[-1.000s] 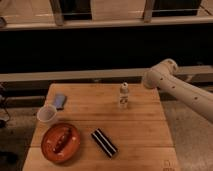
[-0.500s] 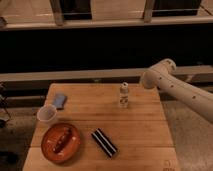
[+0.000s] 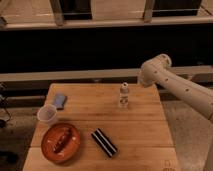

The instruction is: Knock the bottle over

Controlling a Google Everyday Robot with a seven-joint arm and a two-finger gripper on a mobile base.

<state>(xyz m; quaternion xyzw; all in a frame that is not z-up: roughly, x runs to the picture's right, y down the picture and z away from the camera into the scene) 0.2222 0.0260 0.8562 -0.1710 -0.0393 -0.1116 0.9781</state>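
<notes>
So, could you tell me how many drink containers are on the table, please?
2: the bottle stands upright at the back right, and a cup sits at the left edge. The gripper is in view, at the tip of the arm.

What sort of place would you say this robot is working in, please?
Probably an office break area or lab: a wooden table holds the bottle, a plastic cup and a plate, beside a railing. The end effector is in view.

Almost nothing differs from a second ago: the gripper (image 3: 145,80), at right of centre beside the bottle (image 3: 124,95), seems perhaps marginally nearer it.
</notes>
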